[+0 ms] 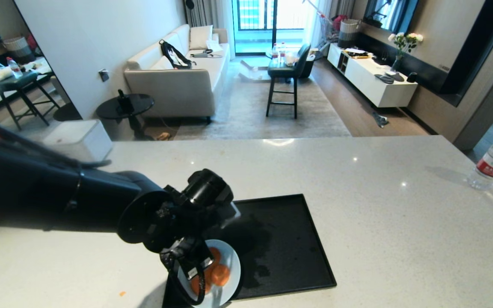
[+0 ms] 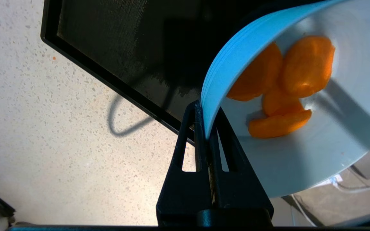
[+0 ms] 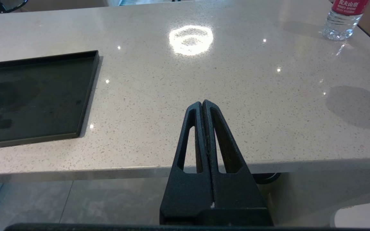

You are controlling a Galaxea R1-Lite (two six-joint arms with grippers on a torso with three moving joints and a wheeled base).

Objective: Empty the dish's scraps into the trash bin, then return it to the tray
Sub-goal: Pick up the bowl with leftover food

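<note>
Left wrist view shows my left gripper [image 2: 208, 118] pinched tight on the dish [image 2: 300, 160] rim, scraps [image 2: 281, 86] inside, above the tray [image 1: 289, 239] at its 7 o'clock corner. I'd carry level toward the unseen bin. My right gripper [image 3: 203, 106] rests closed.

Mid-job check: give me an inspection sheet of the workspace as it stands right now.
Surface: pale speckled counter, tiny orange crumb.
Job's things: dish lifted and tilted at the tray's near-left corner; carrot slices inside; trash bin not seen.
Clutter: water bottle at far right.
Grippers: left tool shut on dish rim; right tool shut, empty, before the counter edge.
Cables: black loop at left wrist.
Surroundings: sofa, stool.
</note>
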